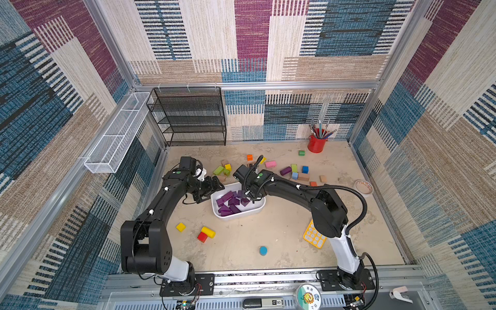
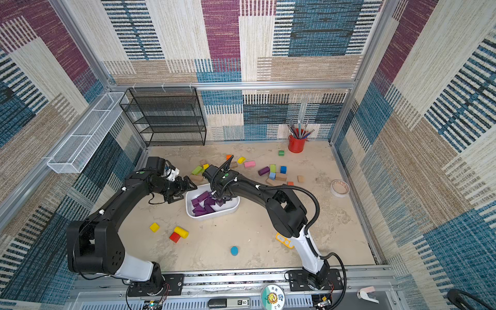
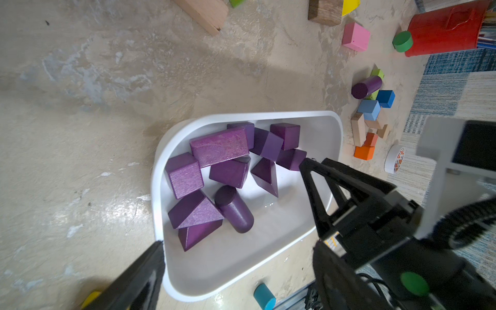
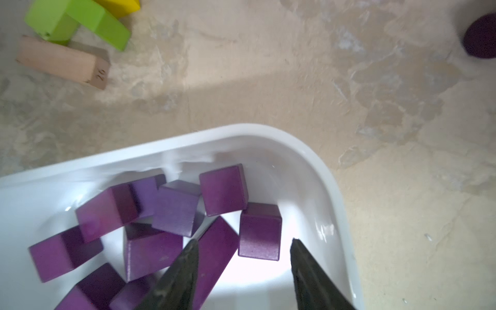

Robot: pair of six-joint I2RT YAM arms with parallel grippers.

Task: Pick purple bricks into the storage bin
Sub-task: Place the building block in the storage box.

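Scanning both top views, writing: a round badge on the front rail shows a flower and characters too small to read.
Top views, task things: the white glossy shallow plastic storage bin sits mid-table between the arms, with matte wooden purple bricks heaped inside. One purple wooden cylinder lies outside it, among mixed coloured blocks farther back.
Top views, room: bare sandy tabletop opens between the bin and the front rail.
Top views, arms: the left gripper hovers at the bin's left rim. The right gripper reaches down inside the bin.
Left wrist, writing: none legible.
Left wrist, edges: the bricks crowd one end of the bin, leaving white floor bare at the other.
Left wrist, hand: the left gripper is spread wide and holds nothing. The right gripper has its tip beside a brick.
Right wrist, writing: "26" on the end of a pale wooden bar.
Right wrist, edges: the right gripper hangs inside the bin's rounded corner.
Right wrist, hand: jaws parted, pinching nothing. A purple cube lies just beyond the tips.
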